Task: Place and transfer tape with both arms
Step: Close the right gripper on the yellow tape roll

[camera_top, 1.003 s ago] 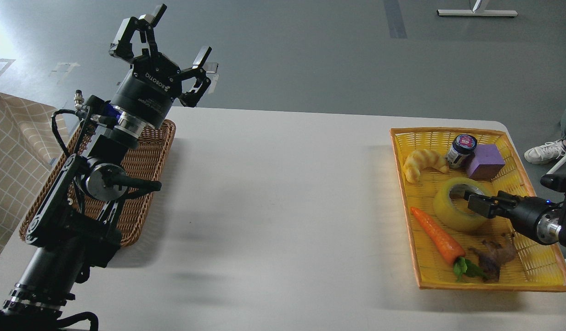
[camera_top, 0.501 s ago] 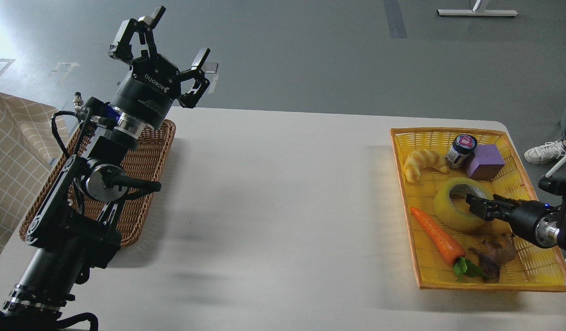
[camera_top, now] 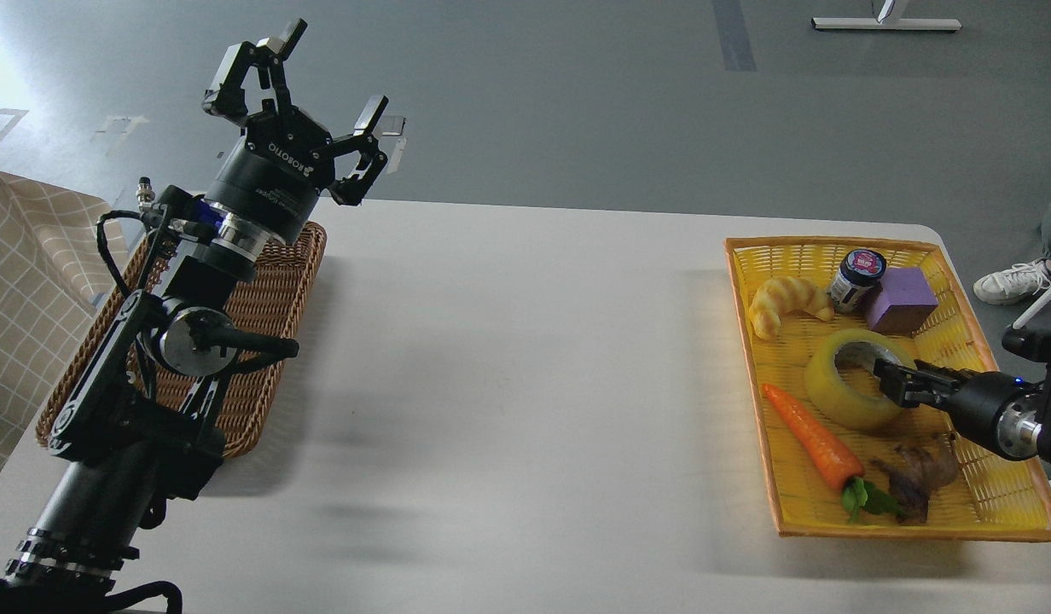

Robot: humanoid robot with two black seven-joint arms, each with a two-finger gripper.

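Note:
The tape (camera_top: 835,390), a thick translucent yellow roll with a pale core, lies flat in the yellow tray (camera_top: 918,532) at the right of the table. My right gripper (camera_top: 885,380) comes in from the right edge and sits at the roll's right rim, over the core opening. It is small and dark, so its two fingers cannot be told apart. My left gripper (camera_top: 334,70) is raised high at the upper left, above the table's far edge. It is open and empty, far from the tape.
In the yellow tray lie a croissant (camera_top: 783,303), a small dark jar (camera_top: 856,279), a purple block (camera_top: 901,299), a carrot (camera_top: 815,439) and a brown piece (camera_top: 922,473). A brown wicker basket (camera_top: 265,358) sits at the table's left, under my left arm.
My right gripper has drawn back slightly to the right and dropped a little at the tape's rim. My left gripper has tilted slightly. The tape has not moved.

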